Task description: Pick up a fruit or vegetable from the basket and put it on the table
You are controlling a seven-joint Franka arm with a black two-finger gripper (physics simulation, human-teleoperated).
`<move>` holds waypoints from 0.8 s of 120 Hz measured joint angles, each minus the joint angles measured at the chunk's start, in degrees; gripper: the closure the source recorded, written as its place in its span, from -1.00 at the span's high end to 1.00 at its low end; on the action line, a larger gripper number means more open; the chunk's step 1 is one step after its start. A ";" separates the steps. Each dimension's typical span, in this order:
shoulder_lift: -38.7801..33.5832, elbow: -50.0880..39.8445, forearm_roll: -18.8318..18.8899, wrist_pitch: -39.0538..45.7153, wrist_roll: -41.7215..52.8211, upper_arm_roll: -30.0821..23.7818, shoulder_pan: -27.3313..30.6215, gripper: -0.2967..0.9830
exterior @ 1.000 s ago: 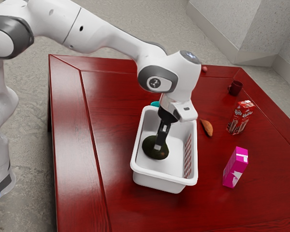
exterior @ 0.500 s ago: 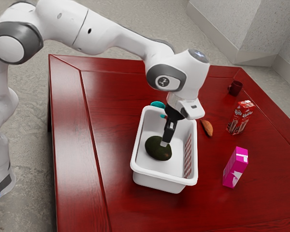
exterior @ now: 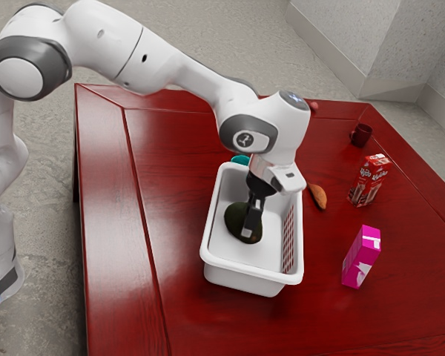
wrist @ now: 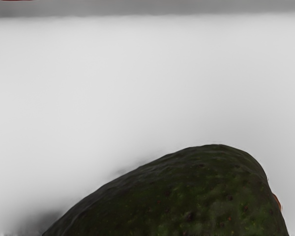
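The tool (exterior: 248, 232) is at the avocado (exterior: 236, 220); whether it grips, I cannot tell. The fruit is within the basket (exterior: 245, 268), toward the exterior view's left edge; getting it onto the desk (exterior: 170, 163) remains.

1. A glossy red wooden tabletop (exterior: 152, 289) bears a white plastic basket (exterior: 245, 271), a teal object (exterior: 239, 159), partly hidden, just beyond its rim.
2. Near it: a tapered orange-brown item (exterior: 318, 196), upright magenta carton (exterior: 361, 256) and red patterned carton (exterior: 368, 180).
3. Farther off: a dark-red mug (exterior: 362, 135).
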 joint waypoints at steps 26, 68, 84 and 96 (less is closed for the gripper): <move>-0.22 0.76 0.05 -1.55 -0.06 -0.04 -0.15 0.39; -0.06 11.93 2.03 -11.53 -0.01 -0.65 -1.36 0.26; -0.10 18.98 3.61 -16.43 0.32 -0.28 -2.00 0.20; -0.23 22.70 4.61 -18.94 0.43 1.59 -1.48 0.22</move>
